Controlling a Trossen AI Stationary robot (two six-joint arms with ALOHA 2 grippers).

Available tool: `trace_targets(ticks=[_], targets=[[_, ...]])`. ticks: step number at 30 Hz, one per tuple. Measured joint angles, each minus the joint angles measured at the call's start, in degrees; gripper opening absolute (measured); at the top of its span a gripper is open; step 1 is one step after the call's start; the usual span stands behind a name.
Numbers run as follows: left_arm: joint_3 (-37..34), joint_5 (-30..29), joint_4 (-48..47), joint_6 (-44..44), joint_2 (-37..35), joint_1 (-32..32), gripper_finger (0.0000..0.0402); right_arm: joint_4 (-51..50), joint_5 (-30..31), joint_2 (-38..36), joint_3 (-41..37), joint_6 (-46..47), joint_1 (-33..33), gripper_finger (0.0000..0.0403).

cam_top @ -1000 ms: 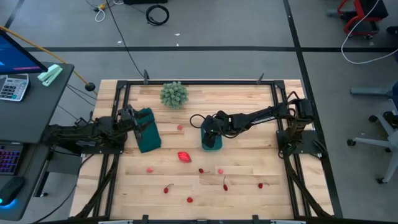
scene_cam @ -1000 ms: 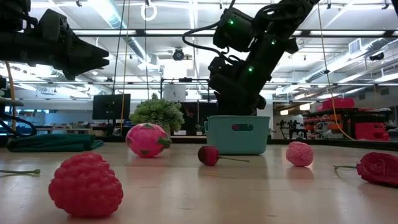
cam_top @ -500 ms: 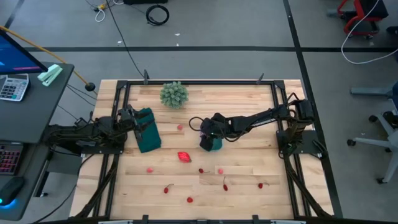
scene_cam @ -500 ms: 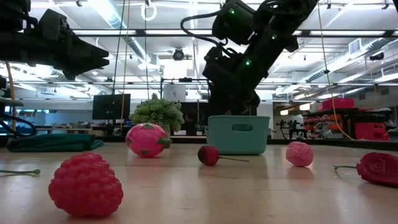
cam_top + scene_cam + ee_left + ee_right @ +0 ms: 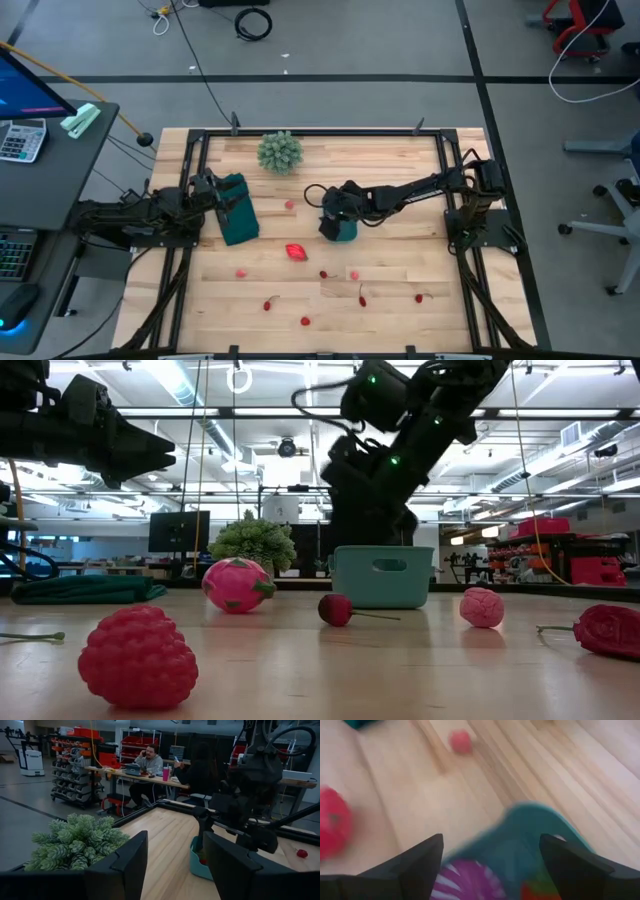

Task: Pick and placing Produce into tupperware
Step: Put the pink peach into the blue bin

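Note:
The teal tupperware [image 5: 341,231] stands mid-table, also in the low view [image 5: 383,576]. My right gripper [image 5: 491,840] hangs open just above it, slanting down, with nothing between its fingers. Inside the tub lie a purple spiky ball [image 5: 465,880] and a red piece [image 5: 535,890]. Loose produce rests on the wood: a big red-pink fruit [image 5: 296,251], a raspberry [image 5: 137,657], a cherry [image 5: 336,609] and several small red bits nearer the front. At the left edge my left gripper [image 5: 175,870] waits open and level, holding nothing.
A spiky pale-green plant ball [image 5: 279,151] sits at the far edge. A dark green flat piece [image 5: 238,212] lies by the left gripper. A black frame [image 5: 320,131] rims the table. Bare wood stretches right of the tub. People sit at a desk beyond the table [image 5: 150,762].
My right gripper has tipped a little over the tub and its wrist has edged toward the table's left. The tub and the loose produce have stayed where they were.

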Motion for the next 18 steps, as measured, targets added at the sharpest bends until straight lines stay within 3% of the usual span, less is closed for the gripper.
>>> trace_targets(ticks=[4, 7, 13, 18], targets=[[0.0, -0.02, 0.02, 0.0, 0.0, 0.0, 0.0195, 8.5, -3.78, -1.18, 0.1, -3.56, 1.5, 0.0337], [0.0, 0.0, -0.02, 0.0, 0.0, 0.0, 0.0193, 8.96, -5.56, -2.54, 0.11, -8.0, 3.08, 0.0337], [0.0, 0.0, -0.09, 0.0, 0.02, -0.01, 0.0199, 2.26, -6.85, -5.5, 0.09, -7.93, 6.16, 0.0337], [0.0, -0.02, -0.07, 0.0, 0.02, 0.0, 0.0195, -6.08, -9.4, -13.89, 0.07, -7.35, 8.26, 0.0337]])
